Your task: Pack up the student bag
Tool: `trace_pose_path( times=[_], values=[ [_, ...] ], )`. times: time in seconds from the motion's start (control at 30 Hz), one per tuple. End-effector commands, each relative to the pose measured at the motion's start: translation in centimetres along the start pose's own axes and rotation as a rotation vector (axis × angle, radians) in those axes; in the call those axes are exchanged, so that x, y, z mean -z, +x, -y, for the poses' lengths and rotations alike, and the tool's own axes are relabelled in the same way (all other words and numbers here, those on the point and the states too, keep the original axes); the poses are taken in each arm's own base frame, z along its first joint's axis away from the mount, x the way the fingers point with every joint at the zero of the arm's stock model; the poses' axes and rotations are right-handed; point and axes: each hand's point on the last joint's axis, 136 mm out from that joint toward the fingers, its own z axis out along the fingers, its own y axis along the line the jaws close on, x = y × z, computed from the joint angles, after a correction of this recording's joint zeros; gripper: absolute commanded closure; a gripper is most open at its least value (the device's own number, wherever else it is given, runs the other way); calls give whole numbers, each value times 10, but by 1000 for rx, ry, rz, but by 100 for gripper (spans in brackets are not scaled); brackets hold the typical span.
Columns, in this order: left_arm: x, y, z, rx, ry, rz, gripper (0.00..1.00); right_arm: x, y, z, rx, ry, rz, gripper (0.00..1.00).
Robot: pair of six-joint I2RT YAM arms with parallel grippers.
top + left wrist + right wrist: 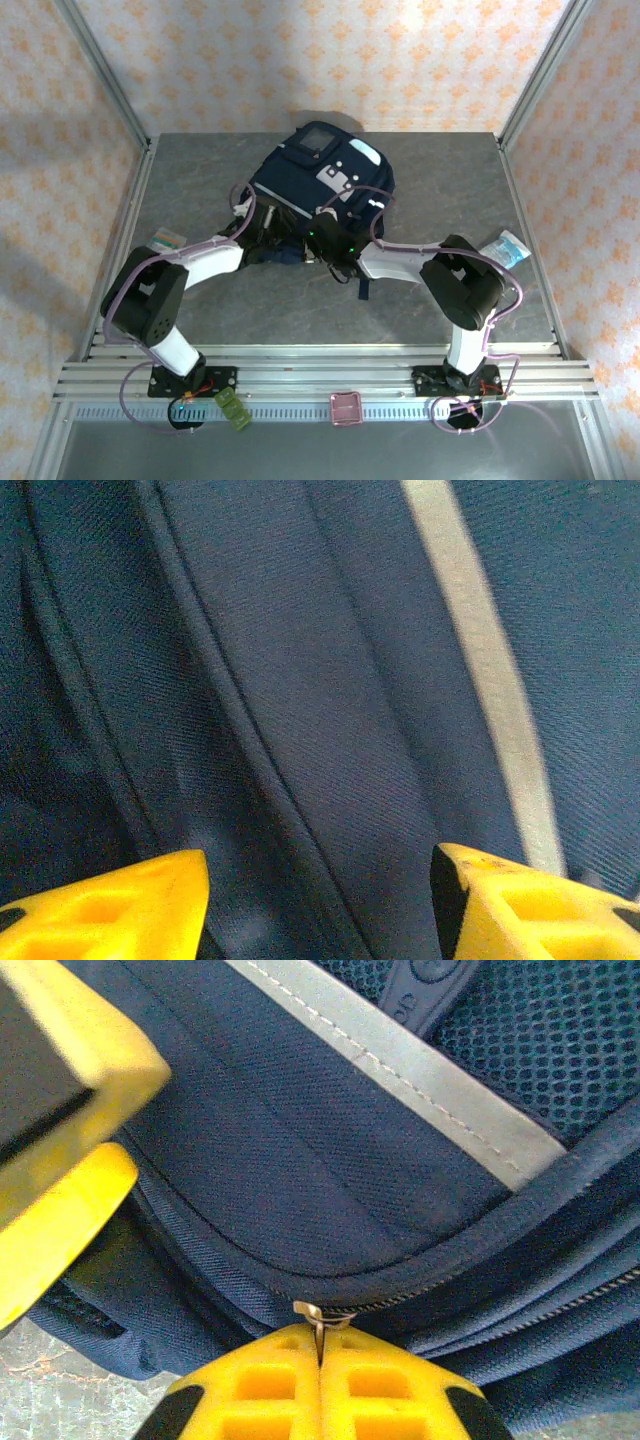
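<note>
Bag (300,185) worked from its near edge.
Left gripper (320,855) fingers apart, fabric just ahead; right gripper (320,1345) fingers together, clamping the zip pull (315,1312).

A: What hides the near edge of the student bag (320,175) from above?
B: The left arm (205,262) and right arm (400,263) cross it.
A: The zipper pull (316,1313)?
B: Mostly buried in the right gripper (320,1345), between its pressed-together fingers (270,1390).
A: Left wrist?
B: Blurred fabric. The left gripper (320,880) has 2 fingers (110,910) cut off at the bottom edge.
</note>
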Motion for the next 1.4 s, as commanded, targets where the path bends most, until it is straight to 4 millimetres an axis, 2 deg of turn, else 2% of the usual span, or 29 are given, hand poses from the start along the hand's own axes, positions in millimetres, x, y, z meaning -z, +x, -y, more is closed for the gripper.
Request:
trace_pose_path(
  times=[0.0,0.13,0.27,0.43,0.5,0.63,0.73,0.77,0.8,0.9,1.1,1.17,1.23,1.37],
  values=[
    [-11,-10,-10,-2,-63,64,40,12,-8,13,-7,88,36,100],
    [-20,-12,-32,-40,-176,79,40,19,-14,37,-16,203,64,100],
    [-27,-11,-56,-73,-284,72,40,28,-22,74,-33,347,104,100],
    [-31,-9,-76,-103,-357,59,41,40,-44,111,-89,446,178,100],
    [-31,-11,-80,-110,-372,65,41,44,-55,120,-107,486,212,100],
    [-33,-13,-89,-112,-400,60,41,46,-76,123,-87,542,267,98],
    [-33,-13,-90,-119,-408,56,42,41,-82,130,-81,577,268,89],
    [-33,-14,-91,-119,-410,59,42,41,-85,132,-88,589,276,84],
    [-32,-14,-90,-123,-409,60,42,41,-86,135,-99,597,278,77],
    [-28,-18,-85,-132,-402,69,42,46,-90,139,-127,595,299,69],
    [-20,-27,-65,-158,-359,81,42,53,-99,138,-138,545,314,71],
    [-16,-28,-52,-174,-333,82,41,55,-100,133,-137,514,302,70],
    [-7,-30,-31,-196,-281,85,40,62,-98,132,-144,501,298,68],
    [16,-39,9,-240,-171,107,35,83,-99,128,-157,459,316,45]
  ],
)
